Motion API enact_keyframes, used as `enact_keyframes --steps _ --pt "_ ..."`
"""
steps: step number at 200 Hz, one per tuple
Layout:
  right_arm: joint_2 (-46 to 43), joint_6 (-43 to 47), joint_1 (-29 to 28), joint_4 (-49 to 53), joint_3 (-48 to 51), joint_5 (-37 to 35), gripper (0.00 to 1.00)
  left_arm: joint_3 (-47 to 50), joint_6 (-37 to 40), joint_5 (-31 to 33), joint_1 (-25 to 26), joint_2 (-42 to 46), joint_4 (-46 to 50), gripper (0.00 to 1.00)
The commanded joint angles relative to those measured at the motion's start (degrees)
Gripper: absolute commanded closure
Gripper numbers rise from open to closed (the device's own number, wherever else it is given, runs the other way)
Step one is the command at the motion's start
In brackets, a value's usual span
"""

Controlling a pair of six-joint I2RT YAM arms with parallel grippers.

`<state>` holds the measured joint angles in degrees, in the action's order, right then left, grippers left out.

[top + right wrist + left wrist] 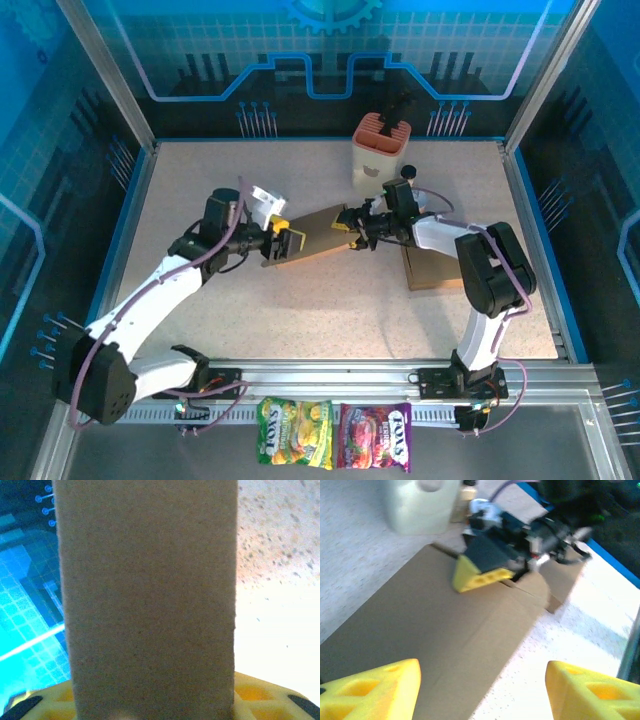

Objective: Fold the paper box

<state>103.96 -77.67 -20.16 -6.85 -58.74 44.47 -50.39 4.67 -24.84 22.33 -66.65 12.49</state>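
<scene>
The flat brown cardboard box (315,238) is held up over the middle of the table (200,330), between the two arms. The left fingers (288,240) stand well apart over the box's left end and hold nothing. The right fingers (352,224) are closed on the panel at its right end. The step in hand appears to be turning up that end panel. Next, you likely need to brace the box body with the left fingers, then swing the gripped panel about its crease without tearing it.
</scene>
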Motion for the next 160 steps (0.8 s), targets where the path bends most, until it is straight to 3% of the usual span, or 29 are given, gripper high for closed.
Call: enact_keyframes --steps 1,25,55,85,160 --pt "-2.7 -8.8 0.7 3.8 1.4 -0.4 0.57 -3.3 18.5 0.5 3.3 0.8 10.8 0.32" --pt "-4.2 -10.9 1.1 8.0 0.7 0.1 0.58 -3.9 30.2 9.0 9.0 1.5 17.1 0.26" --pt "-5.2 -11.4 1.2 13.9 -1.3 1.7 0.58 -2.0 37.3 18.6 12.2 0.9 15.6 0.16" --pt "-6.2 -11.0 1.2 19.6 -3.1 2.5 0.58 -2.0 39.3 22.2 12.7 -2.3 13.0 0.14" --pt "-9.7 -15.0 1.3 23.2 -0.7 4.1 0.58 -2.6 42.6 23.4 13.7 -8.5 10.9 0.14"
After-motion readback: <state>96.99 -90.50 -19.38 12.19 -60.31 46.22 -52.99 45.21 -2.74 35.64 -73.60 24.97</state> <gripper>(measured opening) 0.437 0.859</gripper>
